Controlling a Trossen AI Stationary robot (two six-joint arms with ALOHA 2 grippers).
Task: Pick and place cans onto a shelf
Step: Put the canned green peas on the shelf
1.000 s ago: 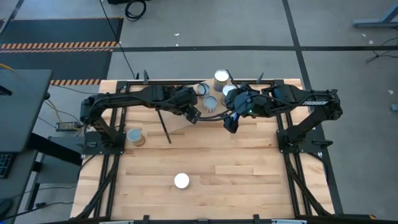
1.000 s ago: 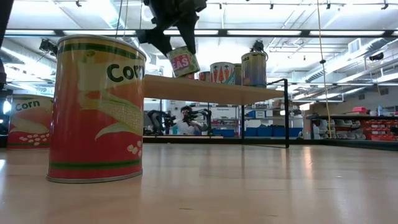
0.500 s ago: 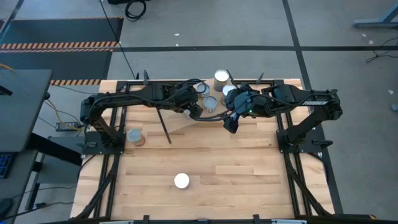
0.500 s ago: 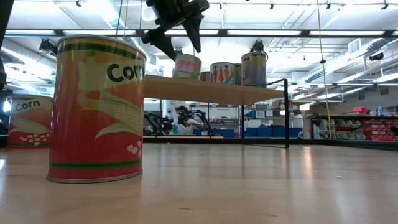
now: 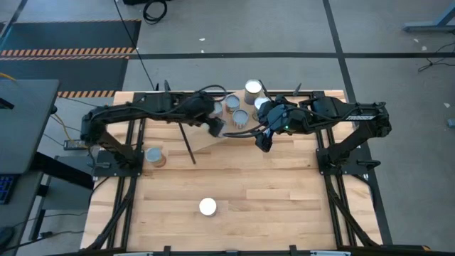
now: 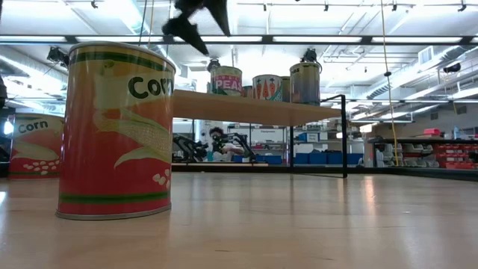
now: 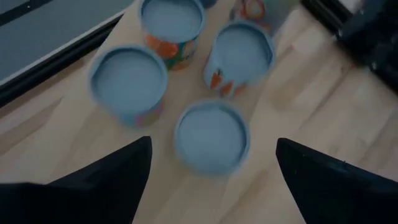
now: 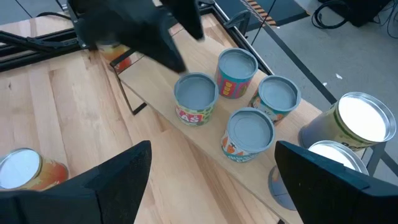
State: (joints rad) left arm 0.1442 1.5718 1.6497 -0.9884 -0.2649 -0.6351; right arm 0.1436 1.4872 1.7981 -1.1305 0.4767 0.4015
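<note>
The bench (image 5: 234, 213) carried the shelf (image 5: 213, 144) along its far edge. On the shelf stood a cluster of cans (image 8: 249, 93): the peas can (image 6: 226, 80), a carrot can (image 6: 267, 87) beside it and taller tins behind. Two corn cans were off the shelf, one (image 6: 116, 131) well in front of it mid-bench, one (image 5: 153, 156) just beyond its left end.

The left pincer (image 5: 215, 128) hovered above the peas can, spread and empty. The right pincer (image 5: 264, 141) waited by the shelf's right end, also spread and empty.

The corn cans looked rigid, fairly heavy if full, with slick paper labels. I judged the best hold to be across the straight side wall at mid-height, jaws wide, kept upright.
</note>
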